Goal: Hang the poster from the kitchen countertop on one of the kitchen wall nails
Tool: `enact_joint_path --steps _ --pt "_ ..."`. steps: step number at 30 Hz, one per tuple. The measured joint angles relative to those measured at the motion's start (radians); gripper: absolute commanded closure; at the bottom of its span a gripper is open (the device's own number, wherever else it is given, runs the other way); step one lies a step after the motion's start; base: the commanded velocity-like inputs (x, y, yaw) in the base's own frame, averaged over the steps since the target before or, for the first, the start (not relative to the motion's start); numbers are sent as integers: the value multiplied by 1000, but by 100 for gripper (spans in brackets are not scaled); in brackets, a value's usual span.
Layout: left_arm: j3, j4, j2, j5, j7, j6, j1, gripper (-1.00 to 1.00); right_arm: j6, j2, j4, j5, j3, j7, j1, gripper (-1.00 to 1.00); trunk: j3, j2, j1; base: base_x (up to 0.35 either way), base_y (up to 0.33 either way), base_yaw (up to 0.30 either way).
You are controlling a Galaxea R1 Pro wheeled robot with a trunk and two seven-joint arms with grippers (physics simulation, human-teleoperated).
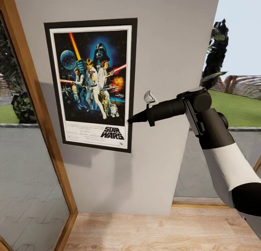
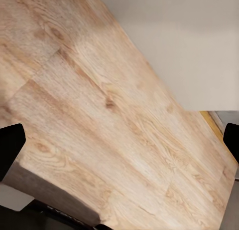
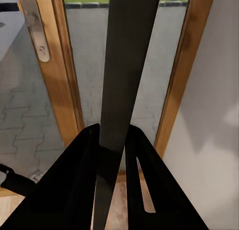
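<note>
A: Nearest your head camera is your right forearm, reaching up to the right pincer (image 1: 131,119), which is clenched on the right edge of the poster (image 1: 92,82) low down, beside the logo. Your right wrist camera agrees: both fingers (image 3: 84,180) pinch the thin dark frame edge (image 3: 122,65) running straight up between them.

B: So where does the poster sit?

A: Held out in front of the grey wall (image 1: 163,44), spreading away from your pincer toward the wooden door frame (image 1: 32,98), its top well above your grip. It looks slightly tilted. No nail is visible, so you cannot tell where it would catch.

B: How should I finish?

A: Keep the grip firm, ease the frame to the wall and slightly downward until you judge the weight taken by the wall, then open slowly and draw straight back, so the fingers don't drag the edge off.

B: And the left pincer (image 2: 119,140)?

A: Spread wide, grasping nothing, pointing at the wood floor (image 2: 99,115).
</note>
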State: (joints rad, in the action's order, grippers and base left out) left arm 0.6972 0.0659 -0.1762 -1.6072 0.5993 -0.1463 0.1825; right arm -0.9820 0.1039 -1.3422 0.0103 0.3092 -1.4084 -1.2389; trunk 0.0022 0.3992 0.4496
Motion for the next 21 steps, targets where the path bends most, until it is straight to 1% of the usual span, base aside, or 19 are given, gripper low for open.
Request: enact_joint_path --steps 3,6,15,17,21 --pt "0 -14 0 0 1 0 0 -100 0 6 0 0 0 0 0 100 0 0 0 5 0 0" --pt "0 -25 0 0 1 0 0 -100 0 21 -1 -3 -1 0 0 100 0 0 0 2 0 0" --pt "0 -30 0 0 0 0 0 -100 0 28 -1 -5 -1 0 0 100 0 0 0 6 0 0" --pt "0 -31 0 0 0 1 0 -100 0 29 -2 -5 -1 0 0 100 0 0 0 94 13 0" --pt "0 -31 0 0 0 1 0 -100 0 29 -3 -5 -2 0 0 100 0 0 0 232 68 0"
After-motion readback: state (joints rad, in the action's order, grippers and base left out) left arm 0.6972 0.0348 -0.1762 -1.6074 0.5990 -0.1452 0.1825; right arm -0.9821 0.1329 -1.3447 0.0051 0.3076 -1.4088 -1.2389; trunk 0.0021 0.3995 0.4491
